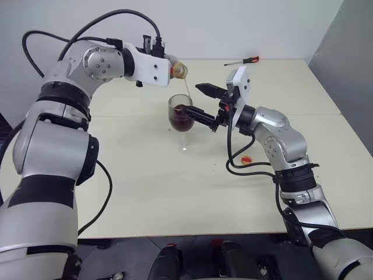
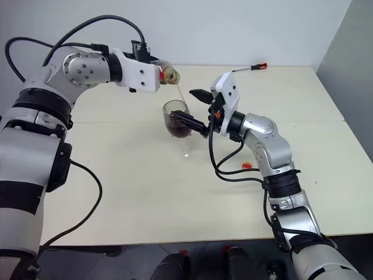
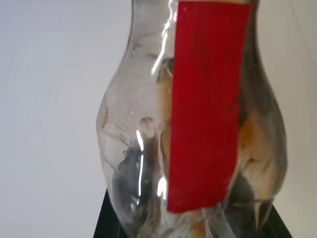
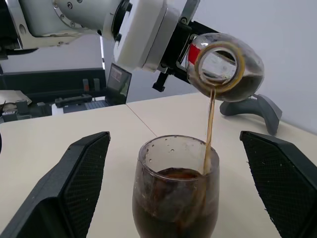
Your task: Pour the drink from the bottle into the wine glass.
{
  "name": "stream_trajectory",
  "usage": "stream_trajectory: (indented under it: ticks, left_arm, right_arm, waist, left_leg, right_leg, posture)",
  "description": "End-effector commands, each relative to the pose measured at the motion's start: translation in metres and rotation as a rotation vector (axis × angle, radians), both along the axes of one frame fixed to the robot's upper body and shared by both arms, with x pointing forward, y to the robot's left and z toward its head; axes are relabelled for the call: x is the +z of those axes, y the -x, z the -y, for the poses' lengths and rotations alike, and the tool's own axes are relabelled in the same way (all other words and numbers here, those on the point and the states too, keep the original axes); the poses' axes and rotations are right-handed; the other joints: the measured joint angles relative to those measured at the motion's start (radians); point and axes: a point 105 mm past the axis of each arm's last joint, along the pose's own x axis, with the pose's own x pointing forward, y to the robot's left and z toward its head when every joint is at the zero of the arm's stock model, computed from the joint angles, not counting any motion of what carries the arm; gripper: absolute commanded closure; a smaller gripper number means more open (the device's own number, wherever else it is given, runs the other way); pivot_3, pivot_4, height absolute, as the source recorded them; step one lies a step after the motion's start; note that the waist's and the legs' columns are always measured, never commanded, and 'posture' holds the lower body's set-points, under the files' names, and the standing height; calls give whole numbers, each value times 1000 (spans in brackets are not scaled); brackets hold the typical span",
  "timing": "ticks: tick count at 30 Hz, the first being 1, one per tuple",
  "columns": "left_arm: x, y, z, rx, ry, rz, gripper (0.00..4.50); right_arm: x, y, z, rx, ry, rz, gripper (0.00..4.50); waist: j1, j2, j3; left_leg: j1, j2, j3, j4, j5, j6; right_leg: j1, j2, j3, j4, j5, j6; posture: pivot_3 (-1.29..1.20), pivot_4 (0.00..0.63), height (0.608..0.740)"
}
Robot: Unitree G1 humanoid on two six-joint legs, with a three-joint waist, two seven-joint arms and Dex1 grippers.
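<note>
You have one small clear plastic bottle with a red label point(image 4: 225, 67), pinched in your left gripper point(image 1: 166, 65) and tipped mouth-down. One thin stream of dark brown drink point(image 4: 209, 130) falls from it into the one clear stemmed wine glass point(image 1: 181, 115) just below that hand. Your right gripper point(image 1: 201, 102) stands spread wide, one black finger point(image 4: 69, 186) on each side of the bowl, not touching. Two extras lie behind and beside it: a red-handled screwdriver point(image 1: 242, 60) and a small red-orange object point(image 1: 246, 158).
</note>
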Motion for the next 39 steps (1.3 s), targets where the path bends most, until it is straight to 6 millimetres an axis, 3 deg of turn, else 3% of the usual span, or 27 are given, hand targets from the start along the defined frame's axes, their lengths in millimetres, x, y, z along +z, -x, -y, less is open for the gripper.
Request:
stream_trajectory:
  ticks: [1,9,16,21,24,30,33,37,39]
  left_arm:
    - [27,4,2,-14,100,35,3533]
    - [39,5,0,-15,244,7,3533]
    - [47,0,-21,18,713,-155,3533]
    - [35,0,-44,65,934,-189,3533]
    - [26,5,-70,143,1130,-158,3533]
    - [-11,30,-122,315,1413,-93,3533]
    - [-23,39,-130,340,1491,-91,3533]
    - [-86,52,-139,392,1610,-174,3533]
    - [-106,55,-139,410,1654,-211,3533]
  right_arm:
    - [18,5,1,10,-14,73,0]
    - [18,5,1,15,-7,75,0]
    - [19,13,3,32,-8,77,0]
    - [15,33,9,90,-30,46,0]
    - [16,64,18,167,-29,123,0]
    - [-23,98,25,217,67,46,0]
    - [-30,100,26,194,63,22,0]
    - [-55,100,22,130,66,-40,0]
    - [-58,100,22,118,67,-42,0]
  waist:
    - [-3,0,0]
    - [-4,0,0]
    - [-8,0,0]
    - [-18,0,0]
    - [-18,0,0]
    - [-13,-1,-1]
    - [-7,-1,-1]
    - [7,-1,-6]
    - [10,-1,-6]
  left_leg:
    - [0,0,0,0,0,0]
    - [0,0,0,0,0,0]
    - [0,0,0,1,0,0]
    - [0,1,-3,2,0,0]
    - [0,1,-4,2,0,0]
    - [0,1,-5,2,0,0]
    - [1,1,-5,2,0,0]
    - [3,1,-4,2,0,0]
    - [4,1,-4,2,0,0]
  right_leg:
    - [0,0,0,0,0,0]
    - [0,0,0,1,0,0]
    - [0,0,0,1,0,0]
    - [0,0,2,3,0,0]
    - [-1,0,3,4,0,0]
    - [0,0,3,3,0,0]
    - [1,-1,3,5,0,0]
    - [4,-1,3,3,0,0]
    - [6,-1,3,1,0,0]
  posture:
    - [0,150,740]
    - [0,150,740]
    - [0,150,740]
    - [0,150,740]
    - [0,150,740]
    - [0,150,740]
    - [0,150,740]
    - [0,150,740]
    - [0,150,740]
